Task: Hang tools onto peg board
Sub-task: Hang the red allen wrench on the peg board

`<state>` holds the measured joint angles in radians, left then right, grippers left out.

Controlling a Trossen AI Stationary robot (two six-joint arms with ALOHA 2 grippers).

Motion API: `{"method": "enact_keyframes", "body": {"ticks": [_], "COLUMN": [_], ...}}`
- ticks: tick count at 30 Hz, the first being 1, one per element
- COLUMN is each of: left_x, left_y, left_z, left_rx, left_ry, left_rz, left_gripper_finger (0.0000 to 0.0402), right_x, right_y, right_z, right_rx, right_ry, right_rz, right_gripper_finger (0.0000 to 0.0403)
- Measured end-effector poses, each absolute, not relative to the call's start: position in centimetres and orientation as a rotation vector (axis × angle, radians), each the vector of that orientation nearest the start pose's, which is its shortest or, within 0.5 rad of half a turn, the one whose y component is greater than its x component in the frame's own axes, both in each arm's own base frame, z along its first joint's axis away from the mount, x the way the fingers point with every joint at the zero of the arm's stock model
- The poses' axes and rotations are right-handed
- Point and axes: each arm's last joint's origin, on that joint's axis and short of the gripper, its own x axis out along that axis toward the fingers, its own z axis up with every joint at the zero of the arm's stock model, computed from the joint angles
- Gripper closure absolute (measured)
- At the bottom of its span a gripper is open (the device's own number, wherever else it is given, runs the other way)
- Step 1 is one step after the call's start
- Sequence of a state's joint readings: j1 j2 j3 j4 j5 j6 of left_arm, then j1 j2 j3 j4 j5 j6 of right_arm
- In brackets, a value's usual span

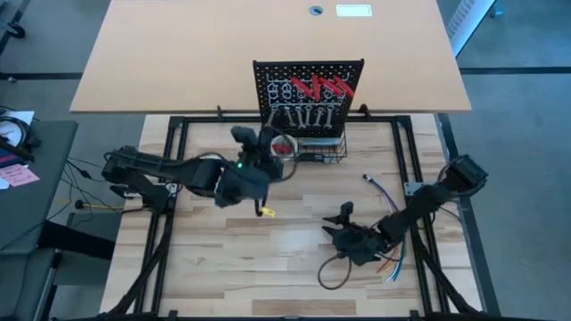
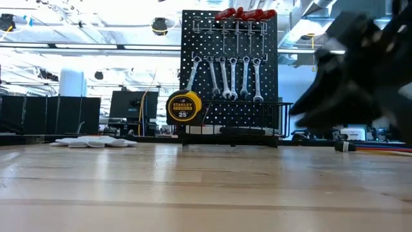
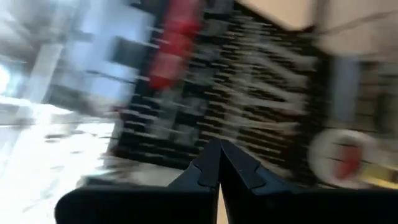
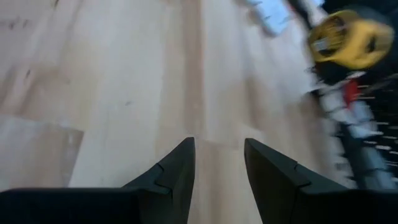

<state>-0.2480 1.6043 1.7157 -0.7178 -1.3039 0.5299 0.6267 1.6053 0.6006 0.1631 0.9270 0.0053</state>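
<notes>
The black peg board (image 1: 308, 89) stands upright at the table's far middle, also in the low view (image 2: 228, 64). Several silver wrenches (image 2: 225, 77) hang from its hooks in a row. Red-handled tools (image 2: 244, 14) hang along its top. My left gripper (image 1: 270, 147) is shut and empty, just in front of the board's lower left; its wrist view (image 3: 217, 158) looks at the board. My right gripper (image 1: 343, 212) is open and empty above bare tabletop at the near right, also in its wrist view (image 4: 219, 152).
A yellow tape measure (image 2: 184, 107) hangs in the air by my left arm, in front of the board. A white glove (image 2: 96, 142) lies at the far left. Coloured wires (image 1: 385, 259) lie near my right arm.
</notes>
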Motion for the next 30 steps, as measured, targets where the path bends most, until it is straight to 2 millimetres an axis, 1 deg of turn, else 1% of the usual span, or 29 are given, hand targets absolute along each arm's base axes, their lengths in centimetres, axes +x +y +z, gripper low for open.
{"method": "enact_keyframes", "body": {"ticks": [2, 4, 7, 9, 11, 14, 16, 18, 21, 23, 26, 28, 30], "left_x": [31.8, 31.6, 32.4, 33.0, 33.6, 34.1, 34.1, 34.3, 34.7, 35.0, 35.2, 35.3, 35.6], "left_y": [-5.5, -5.4, -4.8, -4.2, -3.5, -2.0, -1.0, -0.4, 0.3, 0.9, 2.2, 3.0, 3.8], "left_z": [39.8, 38.5, 35.8, 33.9, 32.1, 29.2, 27.6, 27.0, 27.3, 27.5, 27.7, 27.5, 27.0], "left_rx": [0.824, 0.692, 0.573, 0.567, 0.585, 0.636, 0.696, 0.726, 0.694, 0.659, 0.6, 0.567, 0.557], "left_ry": [0.761, 0.824, 0.878, 0.918, 0.911, 0.904, 0.924, 0.903, 0.833, 0.795, 0.757, 0.753, 0.761], "left_rz": [0.77, 0.594, 0.405, 0.282, 0.246, 0.259, 0.271, 0.319, 0.371, 0.359, 0.301, 0.256, 0.255], "left_gripper_finger": [0.0401, 0.0401, 0.0401, 0.0397, 0.039, 0.038, 0.0378, 0.0378, 0.038, 0.0374, 0.0348, 0.0322, 0.0294], "right_x": [22.4, 21.9, 21.4, 21.2, 21.1, 21.0, 20.9, 21.0, 21.0, 21.1, 21.1, 21.3, 21.2], "right_y": [13.9, 13.9, 13.7, 13.5, 13.4, 13.3, 13.2, 13.1, 13.0, 13.1, 13.0, 13.1, 13.1], "right_z": [14.3, 15.7, 17.5, 18.3, 18.6, 18.5, 18.4, 18.1, 17.8, 17.6, 17.3, 17.3, 17.0], "right_rx": [-0.566, -0.539, -0.488, -0.466, -0.462, -0.475, -0.486, -0.489, -0.495, -0.483, -0.487, -0.477, -0.49], "right_ry": [0.568, 0.534, 0.484, 0.464, 0.459, 0.472, 0.485, 0.498, 0.511, 0.515, 0.533, 0.528, 0.543], "right_rz": [-0.296, -0.291, -0.29, -0.293, -0.295, -0.294, -0.294, -0.303, -0.309, -0.315, -0.309, -0.307, -0.301], "right_gripper_finger": [0.0256, 0.0256, 0.0256, 0.0256, 0.0256, 0.0256, 0.0256, 0.0256, 0.0256, 0.0255, 0.0256, 0.0255, 0.0256]}}
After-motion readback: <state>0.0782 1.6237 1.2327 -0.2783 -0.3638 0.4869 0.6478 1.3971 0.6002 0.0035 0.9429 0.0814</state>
